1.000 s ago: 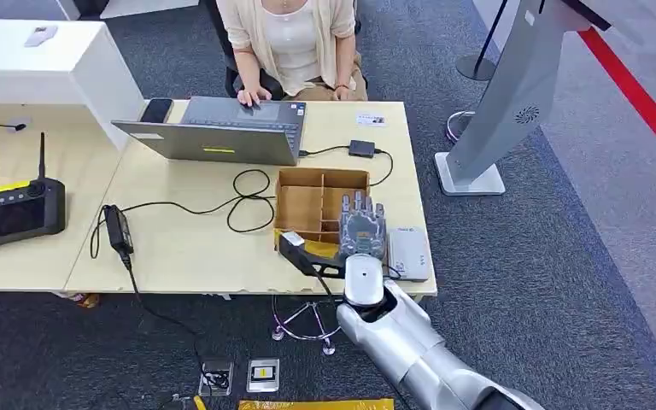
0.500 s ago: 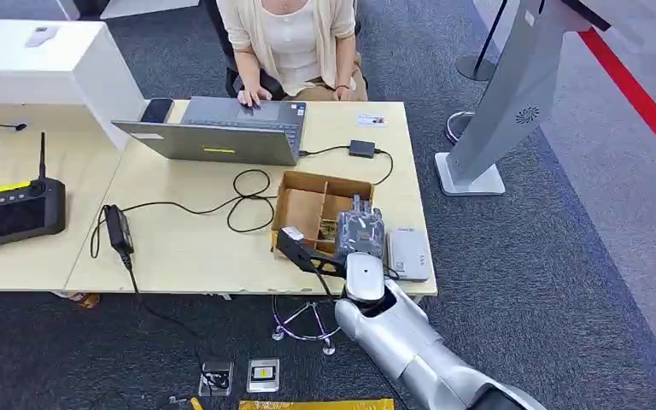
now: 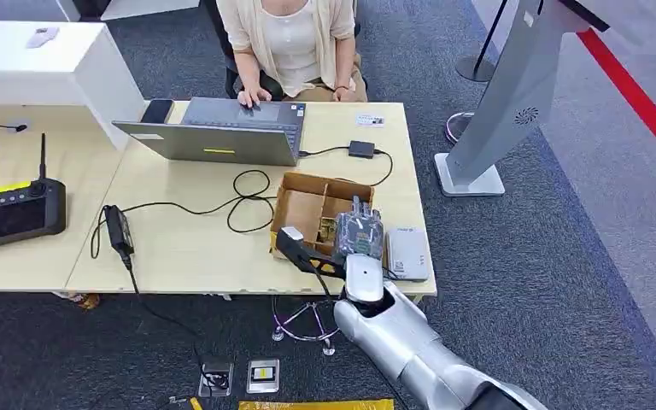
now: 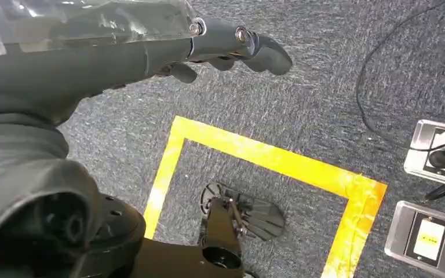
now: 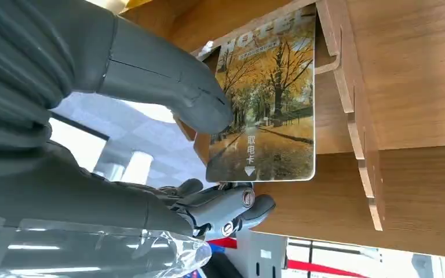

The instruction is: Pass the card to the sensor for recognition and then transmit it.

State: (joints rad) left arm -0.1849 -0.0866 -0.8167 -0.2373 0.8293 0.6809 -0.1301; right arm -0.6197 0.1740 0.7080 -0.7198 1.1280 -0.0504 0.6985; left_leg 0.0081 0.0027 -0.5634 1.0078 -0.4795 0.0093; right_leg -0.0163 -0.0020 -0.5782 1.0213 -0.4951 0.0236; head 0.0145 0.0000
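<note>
A card [image 5: 269, 104] printed with autumn trees stands in a compartment of the wooden divider box [image 3: 307, 195] on the table. My right hand [image 3: 359, 232] reaches down into that box. Its thumb [image 5: 179, 87] presses on the card's face and its darker fingers [image 5: 232, 209] curl in at the card's lower edge, so the card is pinched. A flat grey-white reader [image 3: 407, 254] lies on the table just right of the box. The black camera mount on my right wrist is at the box's front left. My left hand [image 4: 232, 46] hangs over the carpet, fingers apart, holding nothing.
A person sits at the far side typing on a laptop [image 3: 218, 137]. Cables [image 3: 243, 201], a power brick [image 3: 118, 229] and a black remote controller [image 3: 13, 213] lie on the table. A grey kiosk stand [image 3: 500, 111] rises at the right. Yellow floor tape [image 4: 266, 156] lies below.
My right hand has dipped from flat above the box into a compartment, fingers curling down onto the card. The box has turned slightly and the black camera mount moved with my right arm.
</note>
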